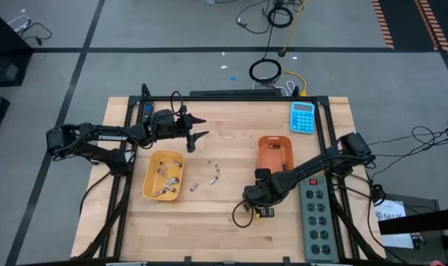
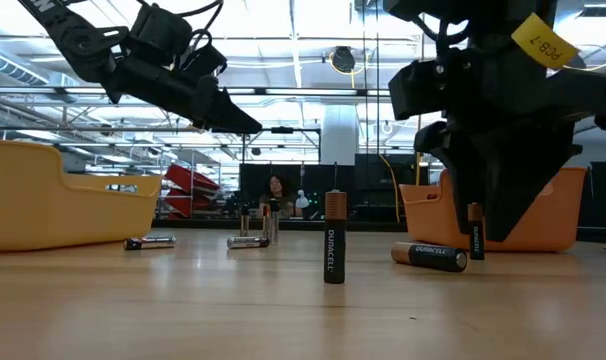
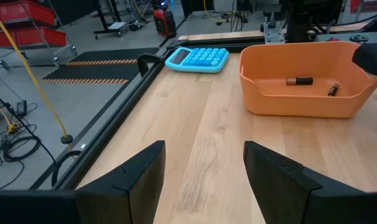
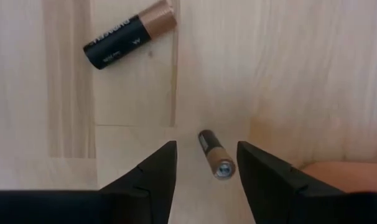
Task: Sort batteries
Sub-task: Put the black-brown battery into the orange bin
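You've got a light wooden table with a dark metal frame. Sitting right on it: a yellow tray on the left, an orange tray right of centre, a blue calculator near the far edge, a grey power strip, plus loose batteries scattered between the trays, several standing upright

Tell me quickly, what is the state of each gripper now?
Left gripper: open, holding nothing, above the table.
Right gripper: open, fingers on either side of a small battery, not yet gripping it.
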